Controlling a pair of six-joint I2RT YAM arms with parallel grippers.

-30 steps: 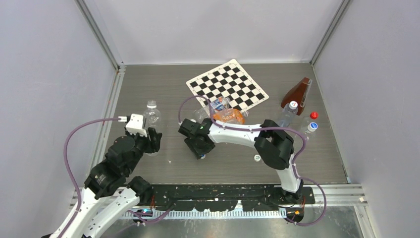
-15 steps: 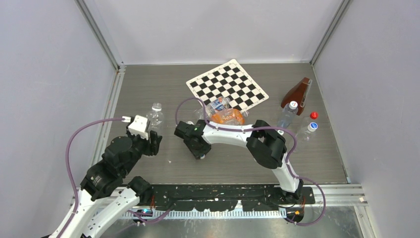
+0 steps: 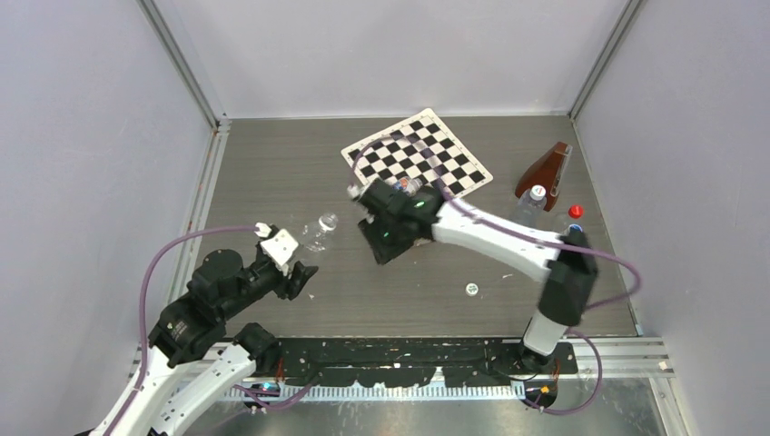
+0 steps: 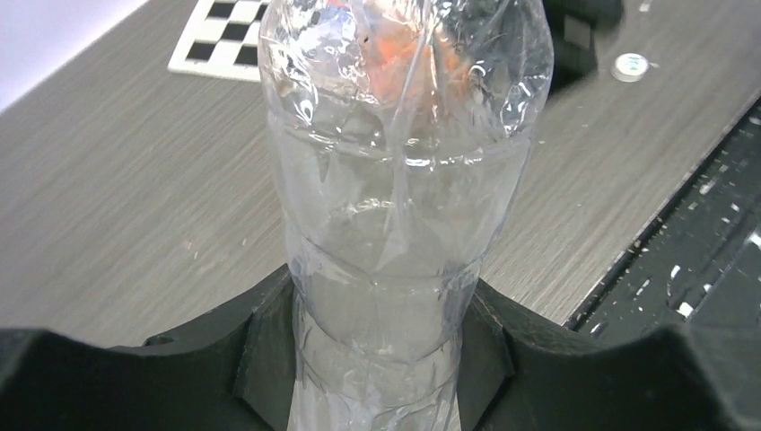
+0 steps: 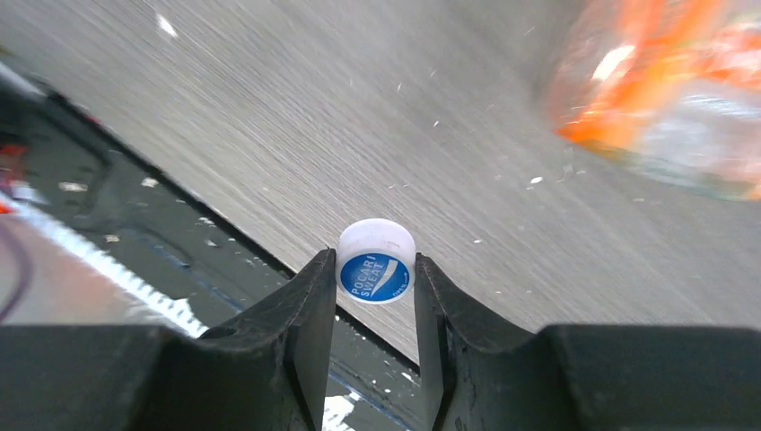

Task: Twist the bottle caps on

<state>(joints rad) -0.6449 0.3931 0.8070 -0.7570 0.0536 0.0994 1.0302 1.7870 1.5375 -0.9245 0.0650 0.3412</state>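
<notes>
My left gripper [image 3: 300,271] is shut on a clear, uncapped plastic bottle [image 3: 319,232], gripped low on its body [image 4: 395,180] and tilted toward the table's middle. My right gripper [image 5: 375,274] is shut on a small white bottle cap [image 5: 377,263] with a blue printed top, held above the table. In the top view the right gripper [image 3: 380,245] is right of the clear bottle's open neck [image 3: 329,220] and apart from it. Another white cap [image 3: 471,289] lies loose on the table; it also shows in the left wrist view [image 4: 630,65].
A checkerboard [image 3: 418,156] lies at the back. An orange-labelled bottle [image 5: 664,99] lies behind the right gripper. At the right stand a brown bottle [image 3: 543,168], two clear capped bottles [image 3: 529,207] [image 3: 567,236] and a red cap [image 3: 576,211]. A black rail [image 3: 409,359] runs along the near edge.
The right gripper has risen off the table with the cap and swung back and right. The left gripper has tilted the clear bottle to the right and drawn it nearer.
</notes>
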